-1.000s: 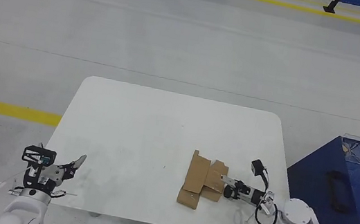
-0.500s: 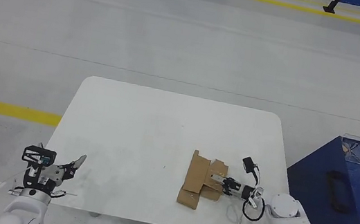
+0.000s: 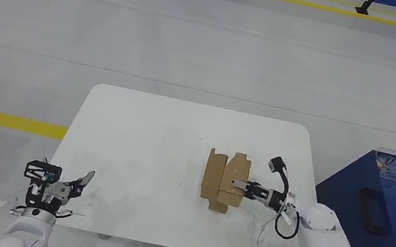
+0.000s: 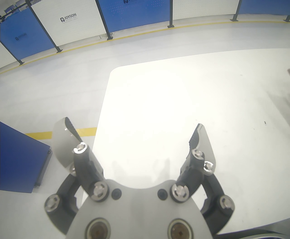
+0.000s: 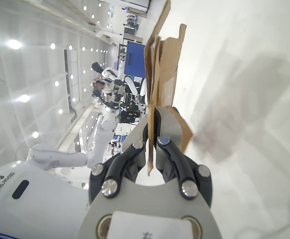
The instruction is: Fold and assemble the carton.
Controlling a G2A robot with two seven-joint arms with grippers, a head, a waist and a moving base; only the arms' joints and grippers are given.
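Observation:
A flattened brown carton (image 3: 221, 182) is held up roughly level above the right part of the white table (image 3: 146, 162). My right gripper (image 3: 238, 187) is shut on one of its flaps. Up close, the carton (image 5: 162, 74) is pinched edge-on between the right gripper's (image 5: 154, 113) fingers, with its layers fanning out beyond them. My left gripper (image 3: 83, 181) hovers at the table's near left corner, far from the carton. Seen from the wrist, the left gripper (image 4: 136, 129) stands open with nothing between its fingers.
A blue cabinet (image 3: 381, 212) stands right of the table, close to my right arm. Another blue box (image 4: 20, 163) sits on the floor off the table's left edge. The table's middle and back (image 4: 181, 90) are bare white surface.
My right gripper has lifted the carton off the table, roughly level, and drawn it slightly toward the table's back. The left arm has not moved.

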